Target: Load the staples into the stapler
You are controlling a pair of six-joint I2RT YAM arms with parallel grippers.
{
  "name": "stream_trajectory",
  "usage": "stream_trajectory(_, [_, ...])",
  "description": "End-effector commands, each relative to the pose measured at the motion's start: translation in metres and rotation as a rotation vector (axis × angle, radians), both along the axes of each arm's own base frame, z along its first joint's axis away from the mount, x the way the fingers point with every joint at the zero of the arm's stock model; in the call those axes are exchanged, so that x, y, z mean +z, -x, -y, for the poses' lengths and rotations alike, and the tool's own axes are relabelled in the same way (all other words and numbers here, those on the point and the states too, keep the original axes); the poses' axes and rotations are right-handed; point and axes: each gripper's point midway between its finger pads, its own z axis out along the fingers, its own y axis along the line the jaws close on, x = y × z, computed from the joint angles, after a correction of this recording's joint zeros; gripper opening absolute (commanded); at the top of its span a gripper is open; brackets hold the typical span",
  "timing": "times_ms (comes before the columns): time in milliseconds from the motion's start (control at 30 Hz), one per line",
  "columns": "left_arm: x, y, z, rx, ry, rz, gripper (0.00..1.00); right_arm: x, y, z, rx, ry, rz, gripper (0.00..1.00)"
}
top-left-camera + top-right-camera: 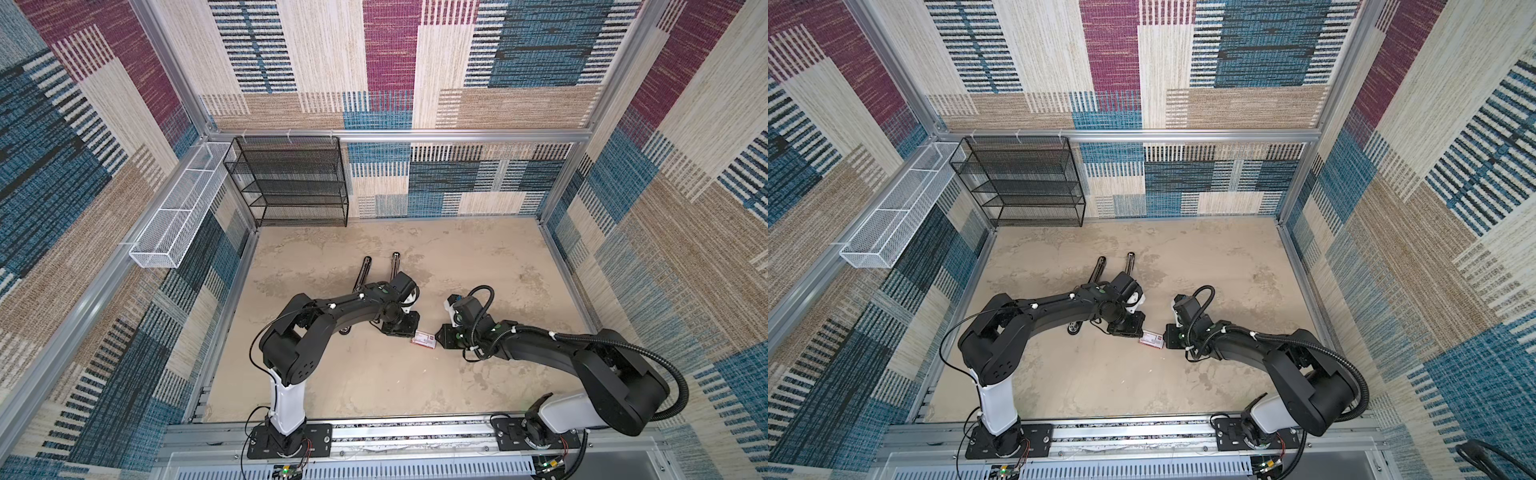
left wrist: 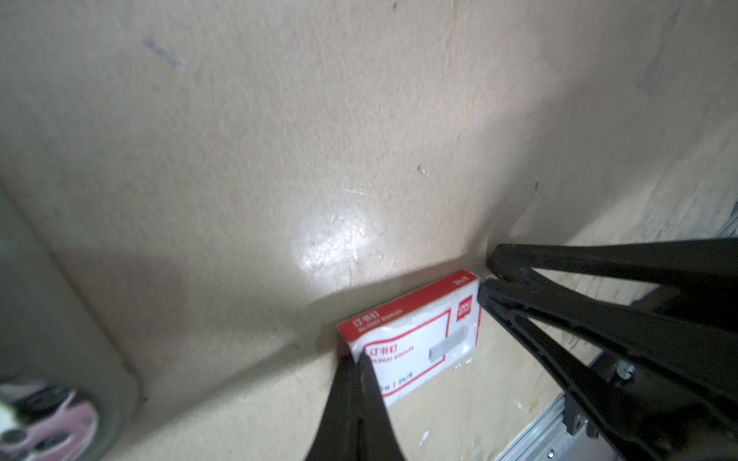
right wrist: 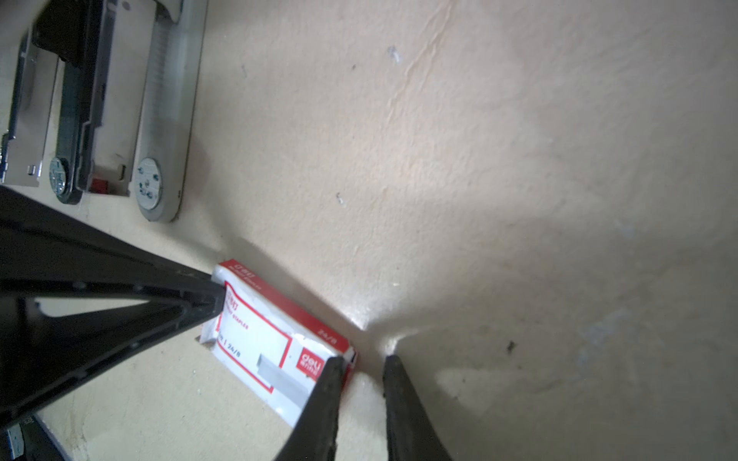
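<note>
Box-opening step, seemingly: the left gripper (image 2: 356, 360), jaws together, presses one end of the staple box (image 3: 255, 335). The right gripper (image 3: 361, 364), jaws narrowly apart, next needs to pinch the opposite end.

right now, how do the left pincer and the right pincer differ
The left pincer is shut, its tips together; the right pincer shows a gap between its tips. The left pincer meets one end of the staple box, the right pincer the opposite end. Both sit low at the box.
</note>
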Motion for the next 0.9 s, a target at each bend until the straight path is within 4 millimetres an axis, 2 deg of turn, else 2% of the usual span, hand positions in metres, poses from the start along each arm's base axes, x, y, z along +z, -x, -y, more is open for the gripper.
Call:
stream_trajectory(0, [0.002,-0.002,0.001,0.001,0.008,0.007,0.00,-0.028,0.024,0.034,-0.027,0.180,-0.111,0.23])
stream_trajectory(333, [0.000,-0.002,-0.001,0.004,0.002,0.006,0.00,-0.021,0.022,0.048,-0.061,0.259,-0.100,0.24])
stream_trajectory(633, [0.001,-0.002,-0.001,0.004,0.007,0.007,0.00,-0.020,0.022,0.051,-0.085,0.276,-0.112,0.31])
stream_trajectory(767, [0.001,-0.002,-0.001,0.004,0.006,0.006,0.00,0.004,0.016,0.029,-0.064,0.141,-0.065,0.42])
stream_trajectory(867, [0.001,-0.002,-0.001,0.005,0.007,0.005,0.00,0.016,0.013,0.016,-0.042,0.065,-0.046,0.44])
